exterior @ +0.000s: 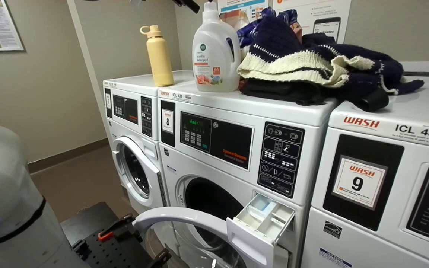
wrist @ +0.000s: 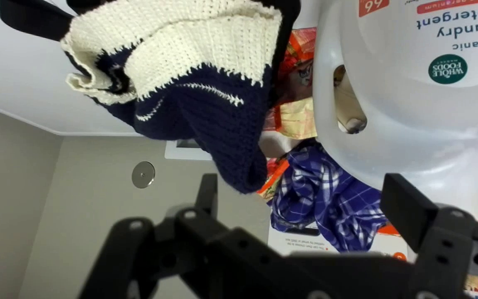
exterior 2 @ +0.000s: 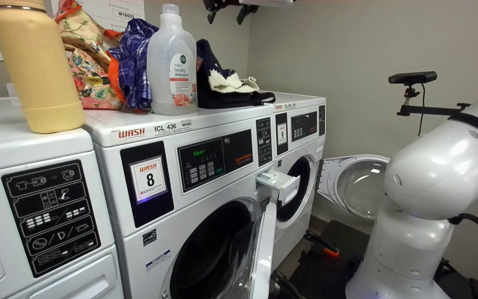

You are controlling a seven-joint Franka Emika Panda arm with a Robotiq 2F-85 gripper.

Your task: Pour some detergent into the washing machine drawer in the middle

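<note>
The detergent jug [exterior: 213, 50] stands upright on washing machine 8 [exterior: 233, 178], whose drawer [exterior: 261, 225] is pulled out below the jug. A navy-and-cream knit [exterior: 292, 61] lies just beside the jug; opposite that, a yellow bottle [exterior: 159, 56] stands near the jug. The gripper [wrist: 300, 191] hangs apart from the jug, unclenched, its fingers [wrist: 407, 209] spread wide

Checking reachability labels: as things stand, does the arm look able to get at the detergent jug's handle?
Probably yes: the gripper is open and nothing covers the jug handle in the wrist view, though the navy knitwear beside it might crowd the grasp.
</note>
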